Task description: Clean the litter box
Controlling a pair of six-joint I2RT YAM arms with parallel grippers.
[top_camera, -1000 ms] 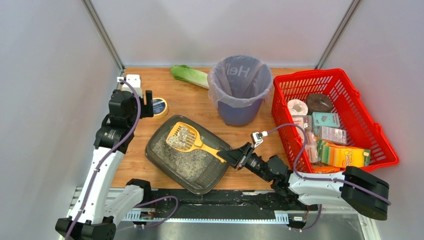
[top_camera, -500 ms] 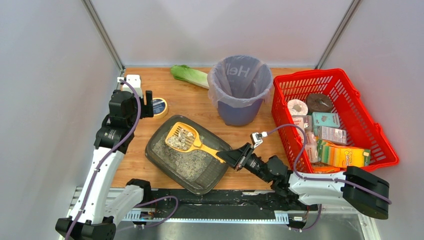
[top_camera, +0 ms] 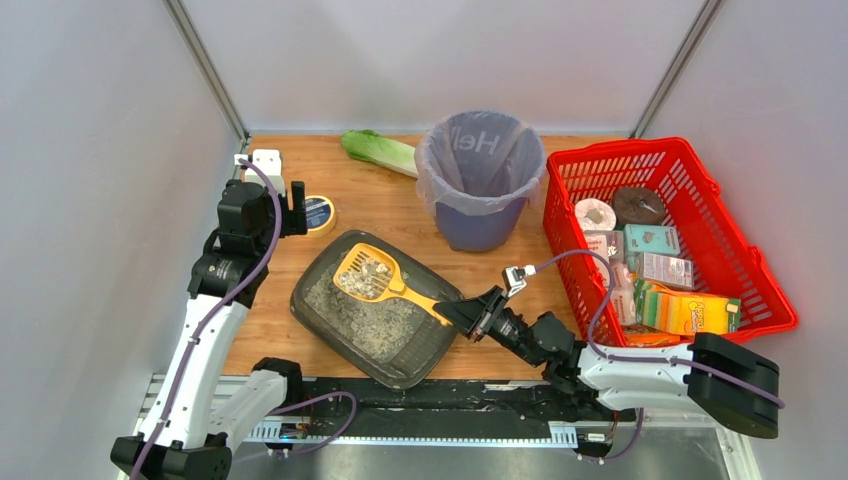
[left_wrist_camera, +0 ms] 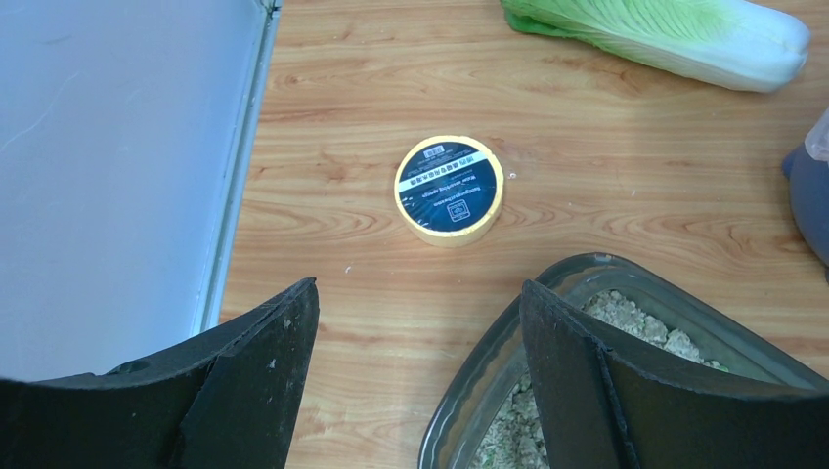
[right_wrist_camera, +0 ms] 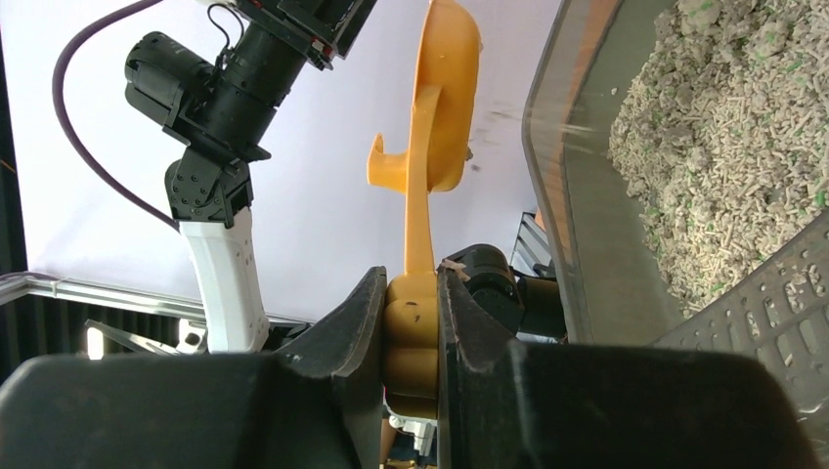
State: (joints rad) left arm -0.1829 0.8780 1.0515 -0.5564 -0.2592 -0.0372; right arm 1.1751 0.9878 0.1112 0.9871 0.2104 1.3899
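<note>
The litter box (top_camera: 330, 322), a shallow dark grey tray of grey-beige litter, lies at the table's front centre; its rim also shows in the left wrist view (left_wrist_camera: 508, 366) and its wall in the right wrist view (right_wrist_camera: 587, 244). My right gripper (top_camera: 462, 314) is shut on the handle of a yellow slotted scoop (top_camera: 368, 273), whose head holds litter clumps above the box's far left part. In the right wrist view the scoop (right_wrist_camera: 442, 107) rises from between my fingers. My left gripper (top_camera: 297, 208) is open and empty, held above the table left of the box.
A purple bag-lined bin (top_camera: 480, 180) stands behind the box. A red mesh basket (top_camera: 700, 200) of packaged goods is at the right. A cabbage (top_camera: 378, 151) lies at the back, and a yellow tape roll (left_wrist_camera: 449, 188) lies near my left gripper.
The scoop head has stayed over the box's far left part, with litter in it. The left arm has not moved.
</note>
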